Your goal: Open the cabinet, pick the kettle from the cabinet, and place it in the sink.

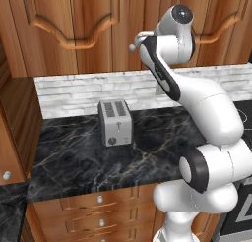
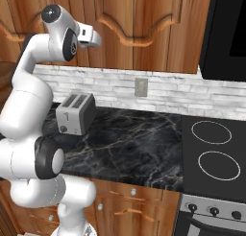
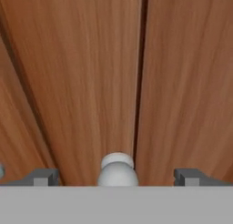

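Note:
The reddish-brown wall cabinet (image 1: 88, 19) (image 2: 144, 19) hangs above the counter with its arched doors shut. In the hand view the seam between two doors (image 3: 141, 73) runs top to bottom. A round silver knob (image 3: 117, 169) (image 1: 132, 47) sits on the right door just beside that seam. My gripper (image 3: 117, 177) (image 1: 139, 41) (image 2: 97, 40) is raised right up against the doors and stands open. Its fingertips (image 3: 43, 176) flank the knob wide on either side without touching it. The kettle is hidden behind the shut doors. The sink is out of view.
A silver toaster (image 1: 115, 123) (image 2: 75, 113) stands on the black marble counter (image 1: 157, 147) below the gripper. A wall outlet (image 2: 141, 87) sits in the white brick backsplash. A black stovetop (image 2: 211, 148) lies to the right, and drawers (image 1: 101, 199) run under the counter.

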